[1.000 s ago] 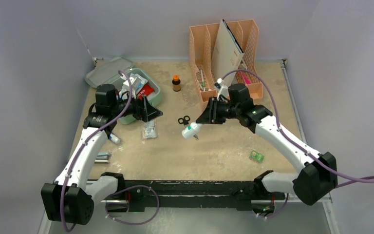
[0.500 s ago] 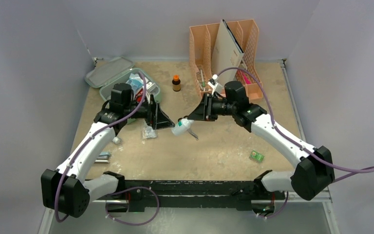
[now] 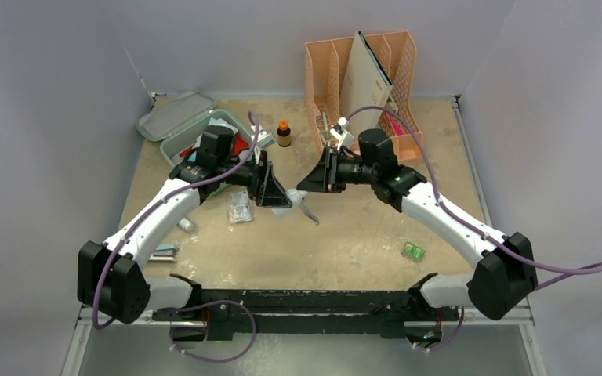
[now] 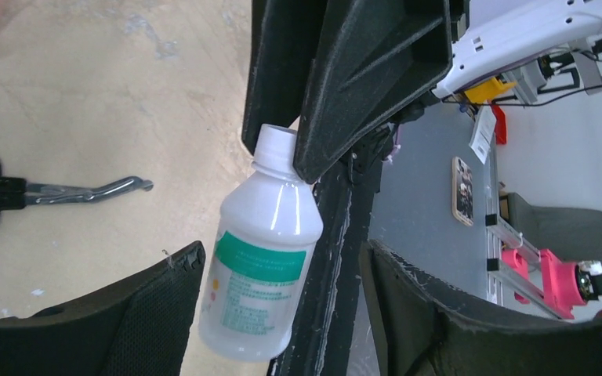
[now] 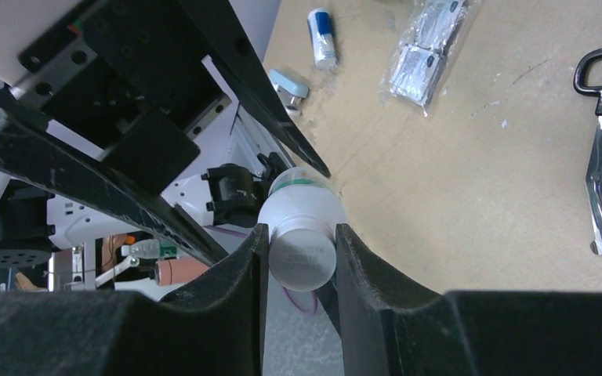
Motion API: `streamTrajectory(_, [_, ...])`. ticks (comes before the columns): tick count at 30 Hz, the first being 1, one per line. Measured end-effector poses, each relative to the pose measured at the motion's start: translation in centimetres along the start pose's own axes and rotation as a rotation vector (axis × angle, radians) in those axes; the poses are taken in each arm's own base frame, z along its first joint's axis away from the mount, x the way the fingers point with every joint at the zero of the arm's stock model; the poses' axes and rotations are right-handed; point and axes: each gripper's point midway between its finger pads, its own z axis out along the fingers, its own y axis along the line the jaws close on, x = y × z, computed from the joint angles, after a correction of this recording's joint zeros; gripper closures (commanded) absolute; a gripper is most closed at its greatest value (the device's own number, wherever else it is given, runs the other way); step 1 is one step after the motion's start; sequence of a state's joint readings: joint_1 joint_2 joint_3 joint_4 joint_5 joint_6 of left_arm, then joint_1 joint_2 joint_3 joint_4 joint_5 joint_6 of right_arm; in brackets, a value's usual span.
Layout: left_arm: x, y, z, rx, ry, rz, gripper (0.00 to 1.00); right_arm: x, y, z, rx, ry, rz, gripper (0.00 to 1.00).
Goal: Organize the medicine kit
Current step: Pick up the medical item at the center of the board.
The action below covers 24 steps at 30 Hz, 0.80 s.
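Note:
The mint-green medicine kit [image 3: 174, 117] stands open at the far left, its tray partly hidden behind my left arm. My right gripper [image 5: 303, 258] is shut on the cap of a white bottle with a green label [image 4: 262, 258] and holds it above the table, mid-scene. My left gripper [image 4: 282, 313] is open, and the bottle's body hangs between its two fingers, close to one finger [image 4: 157, 313]. In the top view the two grippers meet tip to tip, left [image 3: 281, 197] and right [image 3: 304, 186], and hide most of the bottle.
Black scissors [image 4: 16, 192] lie under the grippers. Blister packs [image 3: 241, 207] and a small tube [image 3: 184, 223] lie left of centre. A small brown bottle [image 3: 284, 133] and the peach file organizer [image 3: 360, 78] stand at the back. A green packet [image 3: 413, 251] lies front right.
The right gripper carried the white bottle leftward and up. The left gripper swung right, away from the kit, and its open fingers now flank the bottle.

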State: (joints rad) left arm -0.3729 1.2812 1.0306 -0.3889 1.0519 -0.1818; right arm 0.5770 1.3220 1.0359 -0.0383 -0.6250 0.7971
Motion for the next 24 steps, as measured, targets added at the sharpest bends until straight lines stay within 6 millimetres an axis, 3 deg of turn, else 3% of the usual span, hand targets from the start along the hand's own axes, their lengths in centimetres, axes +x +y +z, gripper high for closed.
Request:
streamTrajectory(6, [0.8,-0.4,1.6,0.039,0.06,0.01,0.45,-0.4,0.5,0.0,-0.015,-0.011,-0.008,0.83])
streamTrajectory(9, [1.0,-0.3,1.9,0.029,0.077,0.01,0.55,-0.3,0.5,0.0,-0.02,-0.009,-0.01,0.83])
streamTrajectory(16, [0.7,-0.3,1.9,0.019,0.099,0.036,0.69,-0.5,0.8,0.0,-0.033,-0.012,-0.019,0.77])
streamTrajectory(19, [0.6,-0.1,1.9,0.013,0.098,0.057,0.72,-0.5,0.8,0.0,-0.03,-0.015,-0.022,0.67])
streamTrajectory(24, [0.5,0.8,1.9,-0.044,0.107,0.105,0.78,-0.6,0.7,-0.1,-0.019,-0.026,-0.01,0.37])
